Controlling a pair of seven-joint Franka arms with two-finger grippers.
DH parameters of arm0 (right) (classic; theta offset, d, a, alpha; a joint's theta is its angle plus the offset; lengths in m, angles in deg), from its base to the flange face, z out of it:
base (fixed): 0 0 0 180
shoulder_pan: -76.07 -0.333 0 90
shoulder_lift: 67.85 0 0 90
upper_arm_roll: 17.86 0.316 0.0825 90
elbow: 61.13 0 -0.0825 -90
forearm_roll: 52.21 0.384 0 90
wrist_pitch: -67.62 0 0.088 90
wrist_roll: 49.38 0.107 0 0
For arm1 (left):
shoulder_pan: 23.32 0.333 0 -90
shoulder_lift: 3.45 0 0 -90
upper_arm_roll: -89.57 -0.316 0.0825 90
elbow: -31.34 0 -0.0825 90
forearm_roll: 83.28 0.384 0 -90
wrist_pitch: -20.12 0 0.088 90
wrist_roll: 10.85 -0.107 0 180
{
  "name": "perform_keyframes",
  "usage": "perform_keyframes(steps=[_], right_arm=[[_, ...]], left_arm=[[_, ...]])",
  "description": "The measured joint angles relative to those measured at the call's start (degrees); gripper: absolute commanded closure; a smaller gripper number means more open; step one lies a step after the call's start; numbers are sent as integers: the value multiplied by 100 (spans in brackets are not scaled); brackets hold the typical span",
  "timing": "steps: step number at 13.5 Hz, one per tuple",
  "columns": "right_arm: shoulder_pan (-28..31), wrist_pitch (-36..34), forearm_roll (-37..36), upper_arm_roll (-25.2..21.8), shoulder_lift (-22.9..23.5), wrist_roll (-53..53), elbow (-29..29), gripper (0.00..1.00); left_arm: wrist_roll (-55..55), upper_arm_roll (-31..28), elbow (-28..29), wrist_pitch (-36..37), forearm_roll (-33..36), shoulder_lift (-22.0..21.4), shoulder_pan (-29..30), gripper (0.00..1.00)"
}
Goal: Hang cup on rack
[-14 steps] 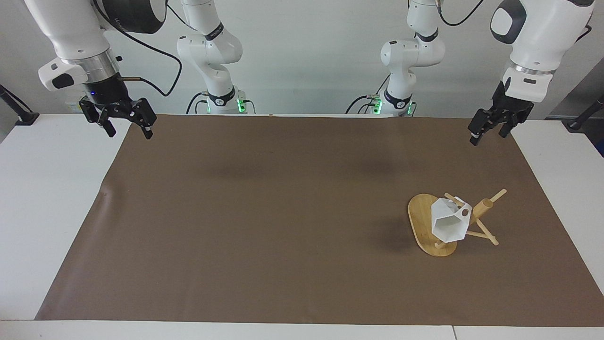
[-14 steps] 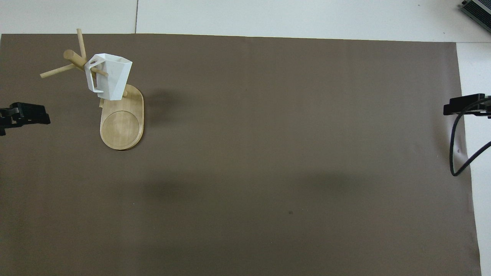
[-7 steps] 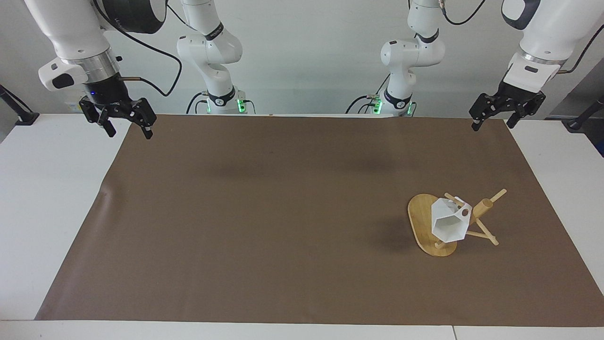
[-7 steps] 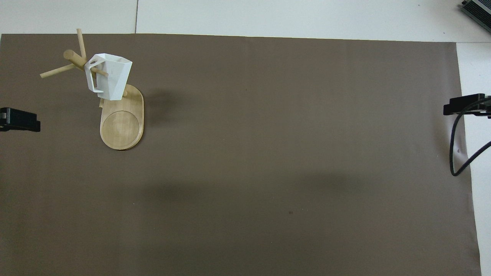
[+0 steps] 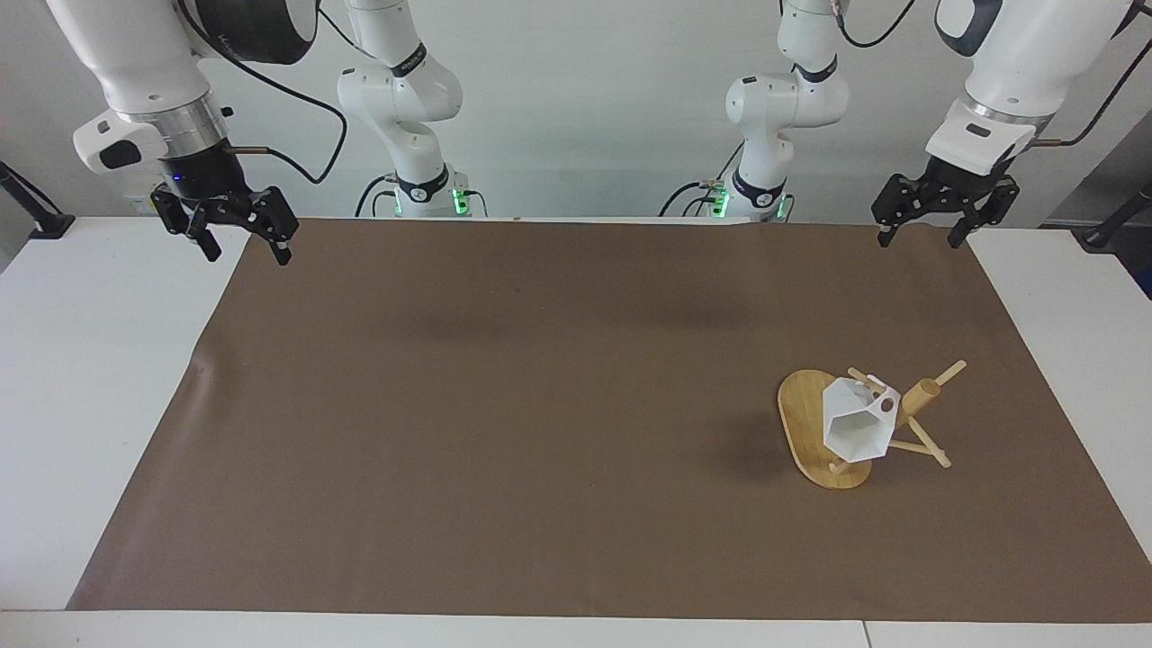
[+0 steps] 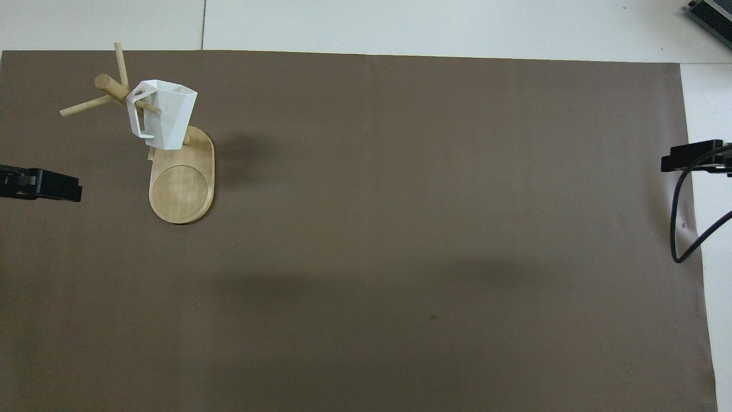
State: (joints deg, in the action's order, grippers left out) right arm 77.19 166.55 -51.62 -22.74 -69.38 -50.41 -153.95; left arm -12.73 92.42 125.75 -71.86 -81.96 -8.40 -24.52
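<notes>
The white faceted cup [image 5: 857, 430] hangs by its handle on a peg of the bamboo rack [image 5: 804, 423], which stands toward the left arm's end of the table. It also shows in the overhead view: cup [image 6: 168, 117], rack base [image 6: 182, 189]. My left gripper [image 5: 918, 236] is open and empty, raised over the mat's edge near the robots, well apart from the rack; one finger [image 6: 54, 186] shows in the overhead view. My right gripper [image 5: 246, 251] is open and empty, waiting over the mat's corner at the right arm's end.
A brown mat [image 5: 540, 405] covers most of the white table [image 5: 81, 378]. A black cable [image 6: 683, 229] hangs by the right gripper's finger [image 6: 692, 155] at the mat's edge.
My left gripper has risen and swung inward over the mat's near edge, turning level. The cup, rack and right arm have not moved.
</notes>
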Motion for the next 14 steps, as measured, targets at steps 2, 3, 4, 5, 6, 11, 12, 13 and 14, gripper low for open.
perform_keyframes(steps=[2,3,4,5,6,11,12,13,14], right_arm=[[0,0,0,0,0,0,0,0],[0,0,0,0,0,0,0,0],[0,0,0,0,0,0,0,0],[0,0,0,0,0,0,0,0],[0,0,0,0,0,0,0,0],[0,0,0,0,0,0,0,0],[0,0,0,0,0,0,0,0],[0,0,0,0,0,0,0,0],[0,0,0,0,0,0,0,0]], left_arm=[[180,-62,-31,3,-208,-1,4,0],[225,-73,-35,-4,-259,-3,3,0],[252,-67,-35,-6,-282,-8,-5,0],[268,-59,-35,-6,-287,-13,-14,0],[273,-58,-35,0,-296,-19,-44,0],[393,-91,-48,54,-299,-53,-341,0],[394,-114,-47,59,-299,-52,-362,0],[394,-148,-47,79,-298,-52,-371,0],[394,-180,-49,137,-298,-53,-371,0]])
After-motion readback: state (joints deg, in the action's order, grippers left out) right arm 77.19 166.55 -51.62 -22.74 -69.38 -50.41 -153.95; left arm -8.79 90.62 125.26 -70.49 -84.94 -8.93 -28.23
